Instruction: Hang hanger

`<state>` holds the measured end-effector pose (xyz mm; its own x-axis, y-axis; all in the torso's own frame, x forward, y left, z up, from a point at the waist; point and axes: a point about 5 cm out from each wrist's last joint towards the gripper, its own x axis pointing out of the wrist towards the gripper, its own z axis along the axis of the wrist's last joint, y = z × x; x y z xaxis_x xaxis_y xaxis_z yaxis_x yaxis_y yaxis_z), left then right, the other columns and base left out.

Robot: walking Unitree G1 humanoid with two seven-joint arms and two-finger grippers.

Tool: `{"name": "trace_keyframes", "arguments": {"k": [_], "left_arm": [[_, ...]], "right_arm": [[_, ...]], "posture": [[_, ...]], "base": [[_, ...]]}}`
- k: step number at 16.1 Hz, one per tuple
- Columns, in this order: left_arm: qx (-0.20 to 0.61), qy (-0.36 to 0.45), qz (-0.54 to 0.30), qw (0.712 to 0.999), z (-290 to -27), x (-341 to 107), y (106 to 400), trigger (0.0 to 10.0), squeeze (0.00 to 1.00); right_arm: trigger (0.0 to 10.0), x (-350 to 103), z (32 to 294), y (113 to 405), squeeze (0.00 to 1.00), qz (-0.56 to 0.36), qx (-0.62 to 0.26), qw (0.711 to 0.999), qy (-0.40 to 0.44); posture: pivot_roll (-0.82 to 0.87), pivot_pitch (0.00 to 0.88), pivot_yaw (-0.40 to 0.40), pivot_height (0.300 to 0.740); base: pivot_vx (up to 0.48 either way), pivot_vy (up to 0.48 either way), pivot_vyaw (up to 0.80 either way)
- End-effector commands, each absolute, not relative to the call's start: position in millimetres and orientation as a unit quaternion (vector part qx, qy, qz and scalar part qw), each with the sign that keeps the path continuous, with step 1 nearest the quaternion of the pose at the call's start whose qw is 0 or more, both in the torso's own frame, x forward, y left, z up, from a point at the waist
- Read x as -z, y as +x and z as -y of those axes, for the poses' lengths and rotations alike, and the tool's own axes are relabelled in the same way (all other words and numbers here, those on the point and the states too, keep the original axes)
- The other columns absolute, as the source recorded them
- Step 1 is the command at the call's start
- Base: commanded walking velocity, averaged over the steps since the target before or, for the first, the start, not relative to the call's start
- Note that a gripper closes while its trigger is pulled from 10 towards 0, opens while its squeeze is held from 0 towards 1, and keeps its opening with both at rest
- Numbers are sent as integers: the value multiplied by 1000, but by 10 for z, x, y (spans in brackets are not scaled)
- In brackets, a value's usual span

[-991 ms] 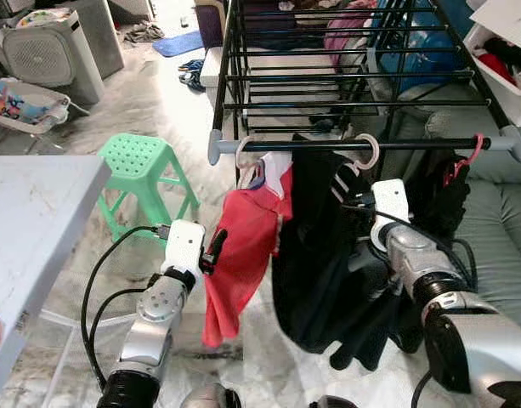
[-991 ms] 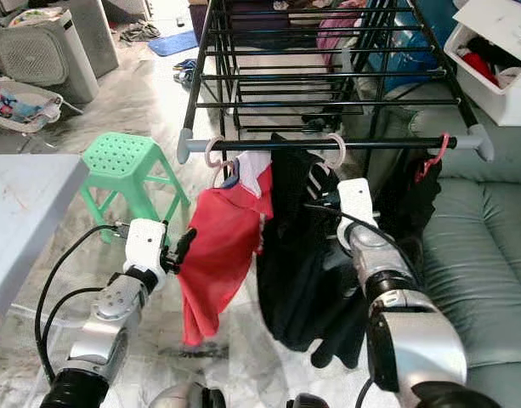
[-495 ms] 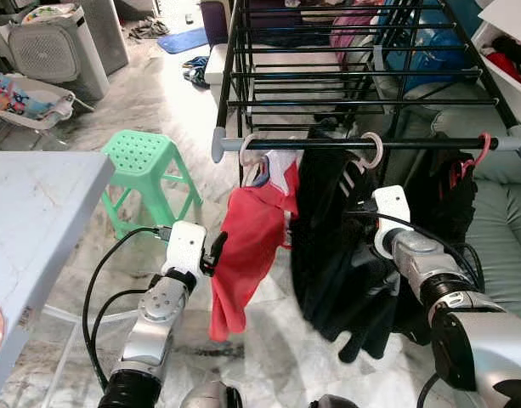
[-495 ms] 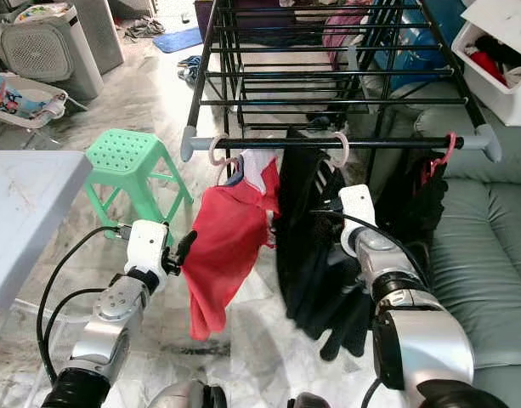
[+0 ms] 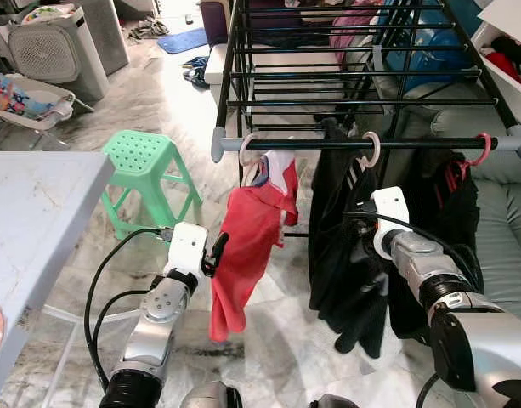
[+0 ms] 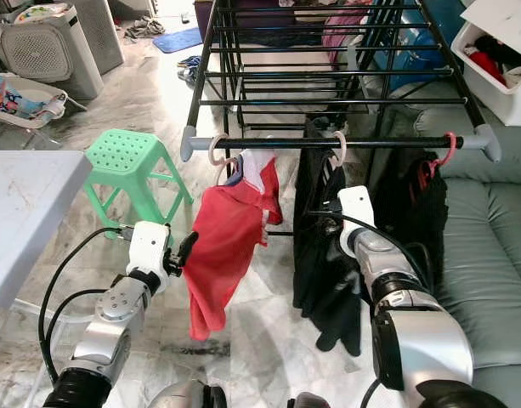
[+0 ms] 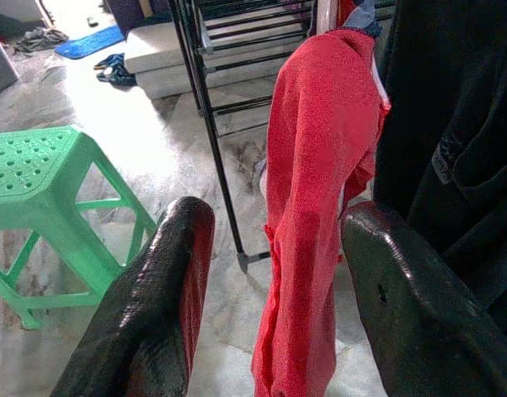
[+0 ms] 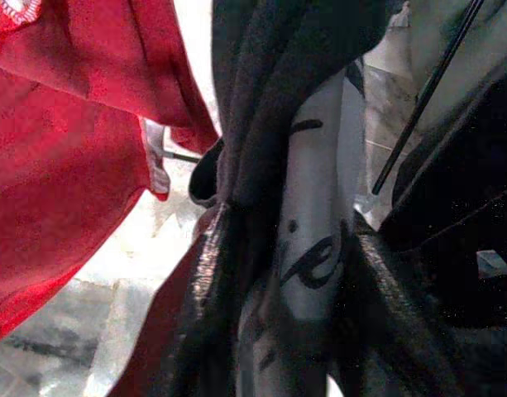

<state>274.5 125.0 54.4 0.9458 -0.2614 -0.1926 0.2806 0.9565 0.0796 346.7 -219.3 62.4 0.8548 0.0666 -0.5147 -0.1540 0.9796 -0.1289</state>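
While right gripper fingers stand open around the black garment, its hanger on the rack rail, left gripper fingers sit apart, idle.

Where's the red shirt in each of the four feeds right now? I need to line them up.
Left eye: red shirt hangs left of centre.
Right eye: same shirt, left of centre.
Left wrist: it hangs between the open left gripper's fingers.
Right wrist: red cloth beside the black garment.
Shared landmark in all but the right wrist: green stool.

Three hangers, three garments, one stool.
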Motion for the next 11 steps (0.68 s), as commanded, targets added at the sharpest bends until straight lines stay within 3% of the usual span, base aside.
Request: {"name": "trace_keyframes", "arguments": {"k": [1, 11], "left_arm": [[139, 60, -86, 985, -1250, -564, 2769, 10000, 0], [141, 63, -84, 984, -1248, -564, 2788, 10000, 0]], "right_arm": [[0, -610, 2168, 3464, 0, -263, -59, 960, -80], [0, -688, 2091, 3524, 0, -225, -63, 968, -89]], "posture": [[1, 0, 42, 740], [2, 0, 48, 740]], "base": [[0, 0, 0], [0, 0, 0]]}}
